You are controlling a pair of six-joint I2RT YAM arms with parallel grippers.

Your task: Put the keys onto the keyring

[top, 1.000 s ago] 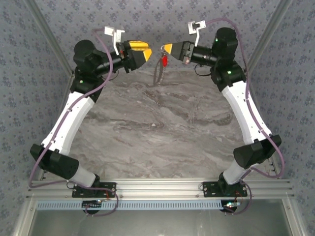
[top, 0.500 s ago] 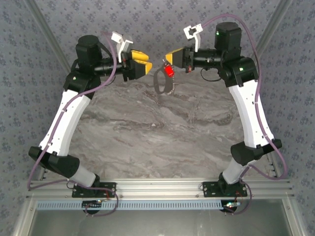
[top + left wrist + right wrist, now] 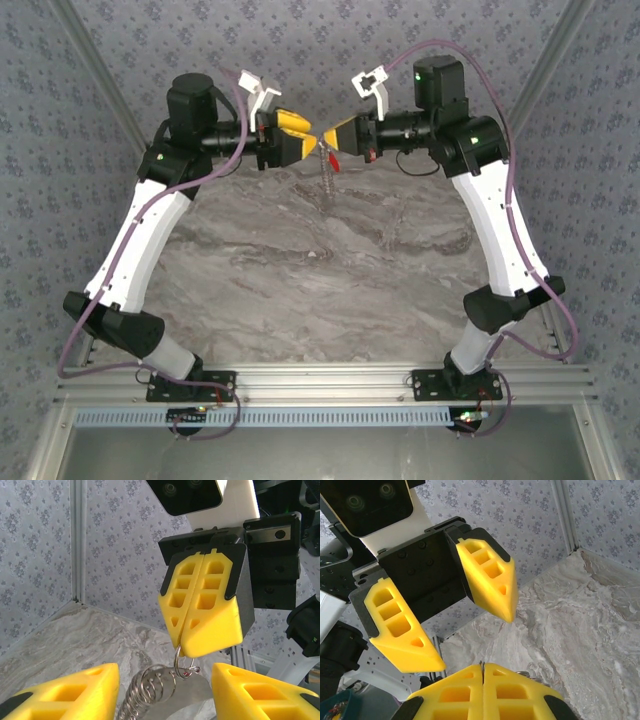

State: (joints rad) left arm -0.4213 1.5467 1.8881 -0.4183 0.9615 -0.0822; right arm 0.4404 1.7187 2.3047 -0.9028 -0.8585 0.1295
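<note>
up at the far end of the table (image 3: pixel 300 260), both arms meet in mid-air. on the left, the left gripper (image 3: pixel 308 138) has its yellow fingers (image 3: pixel 75 690) spread apart with nothing between them that they touch; in its wrist view they flank the dangling metal from either side. moving right, the keyring (image 3: pixel 325 178) hangs clear above the marble between the two grippers, a coil of small rings (image 3: pixel 145 690) bunched against its flat grey part. the keys (image 3: pixel 331 158) show as a red speck just under the right fingertips, at the top of that hanging bundle. on the right, the right gripper (image 3: pixel 330 135) has its fingers pressed together, pinching a small wire loop (image 3: pixel 178 656) from which everything hangs. my read: red piece and keyring hang as one bundle, but i cannot tell whether the key is actually threaded on. the left fingers look poised to take hold, so threading or checking seems left.
</note>
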